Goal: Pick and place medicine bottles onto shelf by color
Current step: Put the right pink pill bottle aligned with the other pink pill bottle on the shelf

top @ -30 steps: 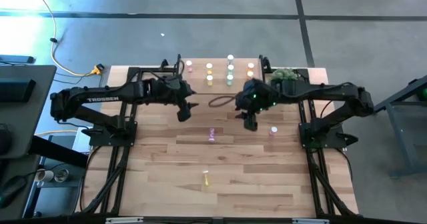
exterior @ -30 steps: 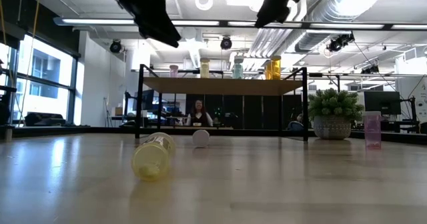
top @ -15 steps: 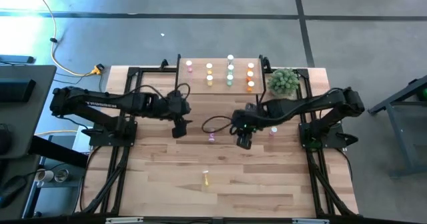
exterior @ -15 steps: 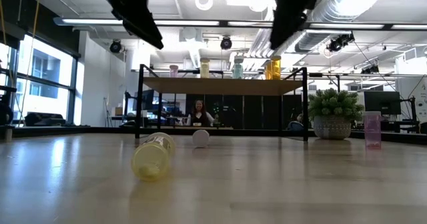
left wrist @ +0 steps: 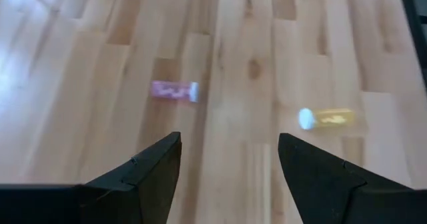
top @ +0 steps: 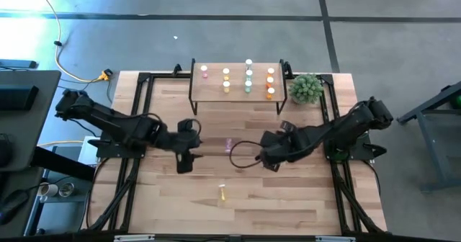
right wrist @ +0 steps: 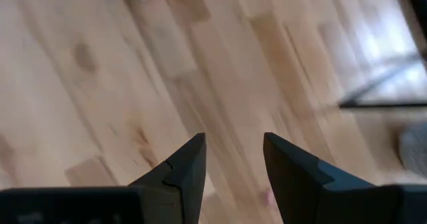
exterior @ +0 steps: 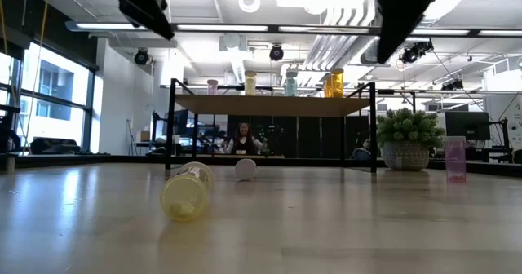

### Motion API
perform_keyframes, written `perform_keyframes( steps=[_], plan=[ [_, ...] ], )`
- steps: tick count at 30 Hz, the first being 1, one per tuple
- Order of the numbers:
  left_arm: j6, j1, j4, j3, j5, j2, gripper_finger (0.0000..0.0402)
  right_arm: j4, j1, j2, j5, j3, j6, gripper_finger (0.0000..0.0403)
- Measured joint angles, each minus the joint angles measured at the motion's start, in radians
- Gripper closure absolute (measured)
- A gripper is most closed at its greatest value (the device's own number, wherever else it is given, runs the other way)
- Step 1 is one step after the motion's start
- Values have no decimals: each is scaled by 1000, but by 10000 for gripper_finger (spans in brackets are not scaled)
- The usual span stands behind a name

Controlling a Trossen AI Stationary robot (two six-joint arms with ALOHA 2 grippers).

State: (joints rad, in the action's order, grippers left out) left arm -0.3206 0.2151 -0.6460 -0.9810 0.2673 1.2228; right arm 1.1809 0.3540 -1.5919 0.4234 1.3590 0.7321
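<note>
Leftmost over the table, the left gripper [top: 184,163] hangs above the bare wood with its fingers spread wide and nothing between them. Just beyond it, a pink bottle [top: 228,145] lies on its side near the middle of the table, and a yellow bottle [top: 222,194] lies toppled nearer the front edge. Both look like small translucent cylinders with white caps, and the left wrist view shows each resting flat, cap end sideways.

Further right, the right gripper [top: 268,160] hovers well above the boards with its fingers partly apart and empty. Beyond that arm, another pink bottle [exterior: 455,158] stands upright near the potted plant [top: 305,88].

At the back, the shelf [top: 236,95] already carries bottles in columns of pink, yellow, green and orange.

The likely trouble is the lying bottles: they are round and light, so a finger landing off-centre could roll one away rather than pinch it. The two grippers also flank the same pink bottle, so both reaching for it could bring the arms together. A bottle gripped on its side may also arrive tilted at the shelf and knock its neighbours over.
</note>
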Motion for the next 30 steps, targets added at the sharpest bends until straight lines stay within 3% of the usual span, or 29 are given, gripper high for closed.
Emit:
perform_keyframes(
  steps=[8,12,20,30],
  plan=[
    [-81,107,-2,0,48,0,163,190,117,-1,96,-7,288,261],
    [-106,134,-1,0,62,0,163,231,165,2,88,-84,433,261],
    [-131,149,9,0,62,0,163,188,288,4,31,-232,679,261],
    [-174,149,20,0,62,0,163,157,491,17,103,-367,976,261]
  ],
)
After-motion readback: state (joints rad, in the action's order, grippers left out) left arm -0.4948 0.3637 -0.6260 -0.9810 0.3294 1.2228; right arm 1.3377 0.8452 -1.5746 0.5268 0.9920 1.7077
